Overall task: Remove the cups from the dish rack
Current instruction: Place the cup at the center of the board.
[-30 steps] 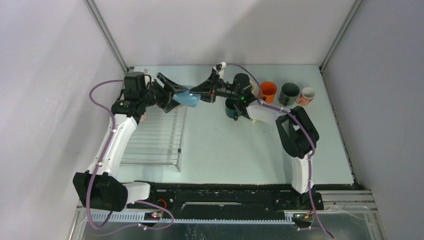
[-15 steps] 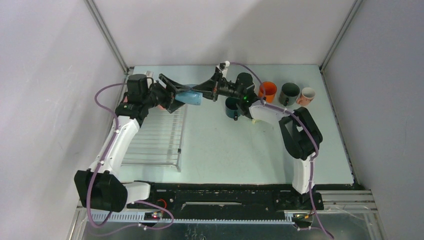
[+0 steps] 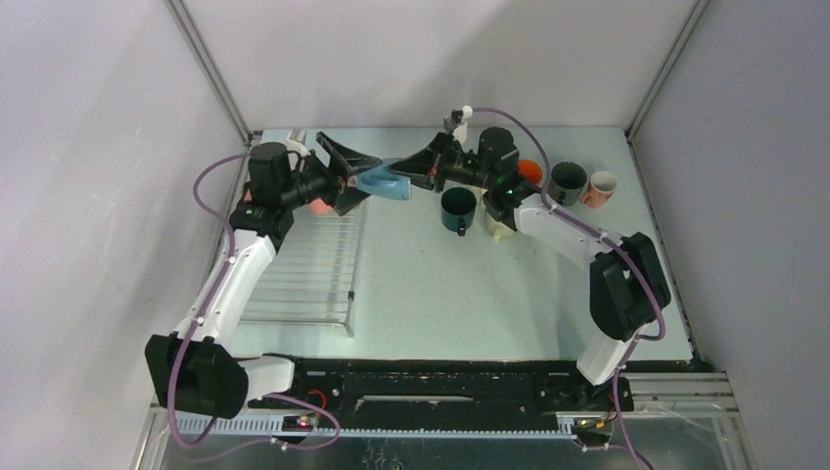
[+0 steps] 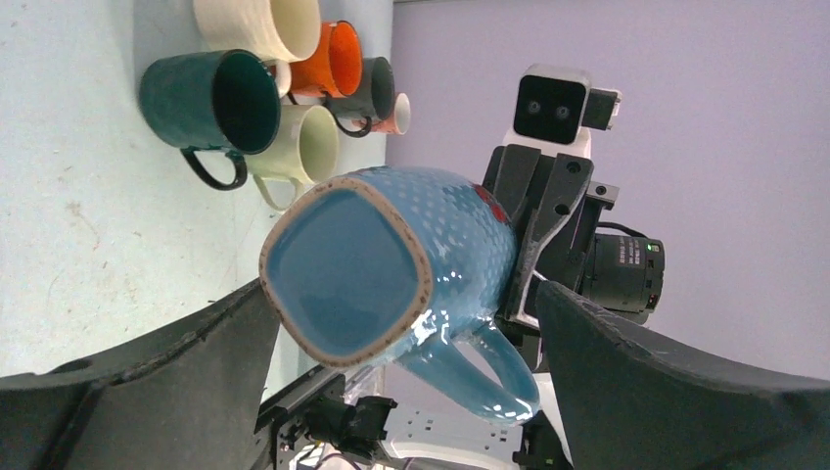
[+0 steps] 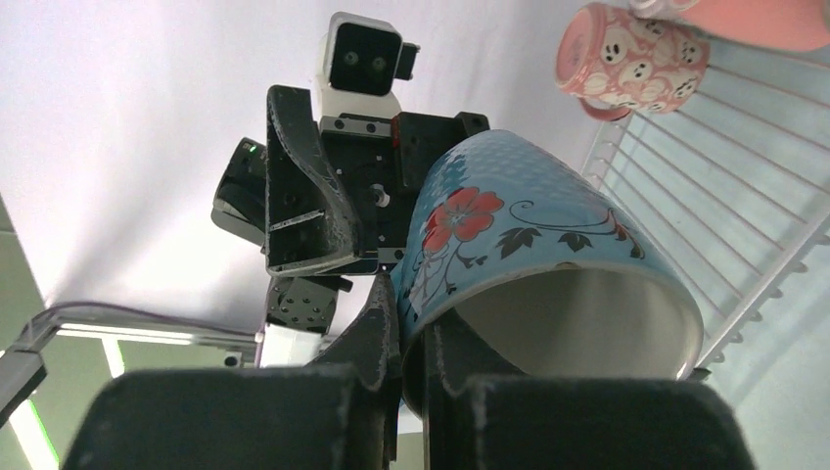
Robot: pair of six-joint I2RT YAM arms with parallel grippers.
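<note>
Holding a blue mug (image 3: 384, 183) aloft.
Pinching its rim with the right tool (image 5: 411, 338), above the table (image 3: 460, 294) off the far corner of the rack (image 3: 303, 259); flanking its base with the left tool (image 3: 371, 177) spread apart.

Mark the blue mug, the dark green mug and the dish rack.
blue mug (image 4: 343, 279): left wrist view, on its squarish base.
dark green mug (image 3: 457, 207): top view, in its open mouth.
dish rack (image 3: 303, 269): top view, on its bare wires.
</note>
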